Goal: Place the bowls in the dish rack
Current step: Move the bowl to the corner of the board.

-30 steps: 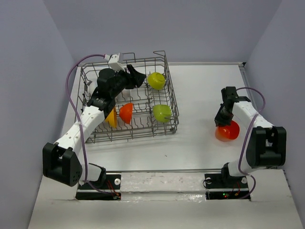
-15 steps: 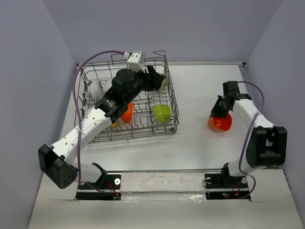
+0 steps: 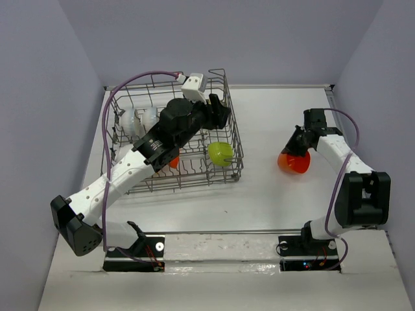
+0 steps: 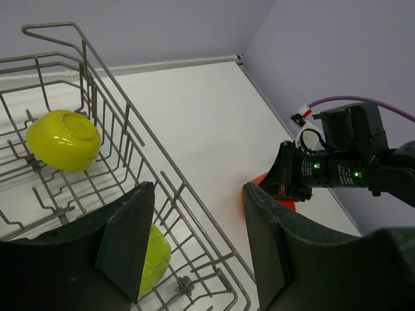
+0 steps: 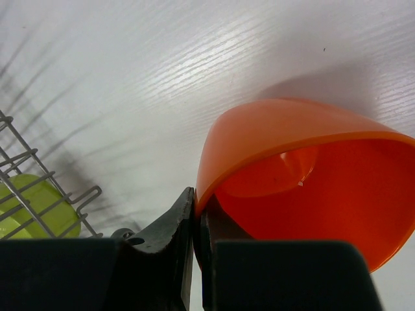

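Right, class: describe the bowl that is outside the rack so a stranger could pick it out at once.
Find the wire rack on the left half of the table, then cross the white top to the right. There the right tool pinches the rim of a red-orange bowl. It is the only bowl outside the rack; the lime bowls sit inside it.

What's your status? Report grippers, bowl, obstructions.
Left gripper open, empty, above dish rack. Right gripper shut on red-orange bowl rim, right of rack. Left arm overhangs rack.
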Robot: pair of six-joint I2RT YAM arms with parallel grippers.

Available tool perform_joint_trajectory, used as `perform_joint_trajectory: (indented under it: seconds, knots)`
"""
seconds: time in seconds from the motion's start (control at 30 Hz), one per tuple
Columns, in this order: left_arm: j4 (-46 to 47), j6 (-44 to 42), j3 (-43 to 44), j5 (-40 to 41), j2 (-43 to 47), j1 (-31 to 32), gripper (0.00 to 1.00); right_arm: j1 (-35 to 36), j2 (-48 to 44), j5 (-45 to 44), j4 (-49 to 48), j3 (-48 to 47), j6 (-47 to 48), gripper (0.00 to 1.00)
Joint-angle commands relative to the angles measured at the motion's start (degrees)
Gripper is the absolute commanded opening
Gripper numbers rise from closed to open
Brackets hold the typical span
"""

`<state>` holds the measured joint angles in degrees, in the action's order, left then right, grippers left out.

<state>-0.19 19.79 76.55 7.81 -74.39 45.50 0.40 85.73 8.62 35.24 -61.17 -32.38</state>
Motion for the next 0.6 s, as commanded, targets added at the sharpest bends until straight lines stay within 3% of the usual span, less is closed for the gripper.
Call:
perform_joint_trajectory:
  seconds: [0.0, 0.2, 0.3, 0.57]
  knots:
    - [1.42, -0.63, 2.72, 1.5, 2.14, 0.38, 0.66, -0.32, -3.03, 0.96, -3.43, -2.99, -0.84, 0.06]
    - [0.98, -0.81, 2.9, 1.85, 2.06, 1.0, 0.66, -0.32, -2.5, 0.52, -3.51, -2.38, -0.67, 0.06]
    - [0.89, -1.07, 2.9, 1.94, 2.06, 1.09, 0.66, -0.32, -1.36, -0.53, -2.9, -2.38, -0.4, 0.13]
    - [0.8, -1.51, 2.64, 2.38, 2.14, 1.09, 0.66, -0.32, 1.98, -3.61, -2.28, -2.47, 0.48, 0.16]
